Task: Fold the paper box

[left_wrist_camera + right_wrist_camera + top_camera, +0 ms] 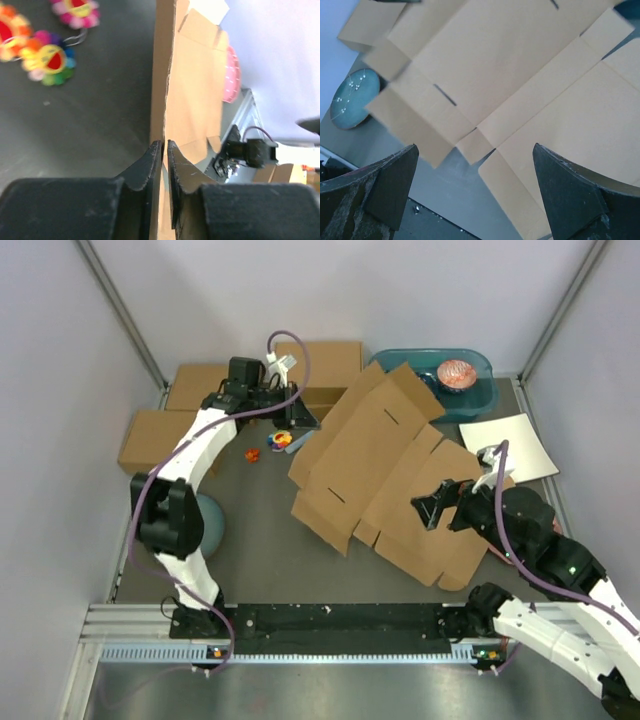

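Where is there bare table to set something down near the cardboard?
Free: dark tabletop between the flat brown cardboard die-cut, the grey-blue round disc and the near rail. Crowded: far left, brown cardboard boxes and colourful flower toys; far right, teal bin and white sheet.

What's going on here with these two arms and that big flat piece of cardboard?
Two robot arms are starting to fold a paper box, which lies spread out and mostly flat, with no walls formed yet. The left gripper pinches the sheet's far left edge between its nearly closed fingers. The right gripper hovers wide open above the near part of the sheet, holding nothing.
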Controlling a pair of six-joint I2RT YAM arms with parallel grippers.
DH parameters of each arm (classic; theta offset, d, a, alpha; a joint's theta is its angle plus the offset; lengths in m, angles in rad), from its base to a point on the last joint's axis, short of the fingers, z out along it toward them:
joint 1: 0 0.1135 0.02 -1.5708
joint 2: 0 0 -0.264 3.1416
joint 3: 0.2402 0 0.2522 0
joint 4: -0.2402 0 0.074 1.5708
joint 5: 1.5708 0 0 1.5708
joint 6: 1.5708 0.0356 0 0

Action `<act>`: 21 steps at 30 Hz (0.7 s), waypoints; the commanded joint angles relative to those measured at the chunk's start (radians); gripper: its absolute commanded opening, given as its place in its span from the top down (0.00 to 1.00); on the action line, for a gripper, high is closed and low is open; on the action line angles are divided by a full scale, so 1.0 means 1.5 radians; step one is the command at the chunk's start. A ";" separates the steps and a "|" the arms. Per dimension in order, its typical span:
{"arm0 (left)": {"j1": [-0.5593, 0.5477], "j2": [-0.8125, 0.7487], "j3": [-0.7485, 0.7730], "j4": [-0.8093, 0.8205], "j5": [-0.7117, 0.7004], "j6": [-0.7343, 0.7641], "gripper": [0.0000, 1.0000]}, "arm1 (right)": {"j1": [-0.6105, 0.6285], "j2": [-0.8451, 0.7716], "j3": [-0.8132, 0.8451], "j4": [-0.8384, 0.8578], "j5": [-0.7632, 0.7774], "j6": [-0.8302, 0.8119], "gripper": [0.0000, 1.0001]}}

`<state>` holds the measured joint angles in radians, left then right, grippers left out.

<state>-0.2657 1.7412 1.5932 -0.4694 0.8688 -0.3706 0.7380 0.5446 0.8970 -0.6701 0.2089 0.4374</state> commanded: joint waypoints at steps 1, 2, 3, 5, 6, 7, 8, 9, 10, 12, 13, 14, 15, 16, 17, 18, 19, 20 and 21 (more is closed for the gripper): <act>0.029 0.050 0.024 0.036 -0.102 -0.008 0.80 | 0.006 -0.030 -0.008 -0.020 0.011 -0.004 0.01; 0.031 0.048 0.016 0.043 -0.132 -0.015 0.78 | 0.007 -0.031 -0.008 -0.024 0.013 -0.005 0.01; 0.032 0.031 0.011 0.049 -0.214 -0.032 0.76 | 0.007 -0.032 -0.007 -0.024 0.015 -0.007 0.01; 0.032 0.000 -0.021 0.051 -0.293 -0.046 0.52 | 0.006 -0.029 -0.007 -0.024 0.016 -0.007 0.01; 0.033 -0.045 -0.040 0.073 -0.367 -0.073 0.43 | 0.005 -0.027 -0.005 -0.024 0.018 -0.006 0.01; 0.033 -0.070 -0.063 0.084 -0.404 -0.086 0.33 | 0.007 -0.021 -0.005 -0.023 0.018 -0.004 0.01; 0.032 -0.097 -0.109 0.094 -0.428 -0.099 0.01 | 0.007 -0.018 -0.006 -0.022 0.019 -0.005 0.01; 0.030 -0.149 -0.133 0.098 -0.449 -0.132 0.01 | 0.007 -0.014 -0.008 -0.017 0.020 -0.003 0.01; 0.026 -0.176 -0.158 0.088 -0.496 -0.158 0.01 | 0.006 -0.012 -0.011 -0.014 0.021 -0.001 0.01; 0.000 -0.258 -0.256 0.080 -0.529 -0.231 0.01 | 0.007 -0.006 -0.022 0.002 0.017 0.001 0.01; -0.016 -0.287 -0.291 0.052 -0.572 -0.259 0.01 | 0.007 -0.004 -0.027 0.007 0.015 0.002 0.01; -0.038 -0.318 -0.372 0.049 -0.617 -0.284 0.01 | 0.007 -0.001 -0.032 0.013 0.015 0.004 0.01; -0.098 -0.384 -0.417 0.055 -0.655 -0.345 0.01 | 0.007 0.001 -0.042 0.016 0.009 0.009 0.01; -0.131 -0.416 -0.459 0.059 -0.692 -0.380 0.01 | 0.007 0.002 -0.044 0.023 0.005 0.012 0.01; -0.161 -0.474 -0.536 0.077 -0.746 -0.450 0.01 | 0.006 0.003 -0.050 0.025 0.003 0.013 0.01; -0.204 -0.499 -0.569 0.081 -0.758 -0.487 0.01 | 0.006 0.004 -0.052 0.026 -0.005 0.017 0.01; -0.217 -0.519 -0.622 0.088 -0.771 -0.524 0.01 | 0.007 0.003 -0.054 0.028 -0.006 0.018 0.01; -0.240 -0.552 -0.646 0.097 -0.772 -0.581 0.01 | 0.006 0.003 -0.055 0.028 -0.010 0.022 0.01; -0.253 -0.568 -0.669 0.112 -0.778 -0.603 0.01 | 0.007 0.002 -0.058 0.028 -0.012 0.023 0.01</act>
<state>-0.5690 0.9764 0.7486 -0.3496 -0.1112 -0.9546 0.7380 0.5522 0.8124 -0.6796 0.2115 0.4507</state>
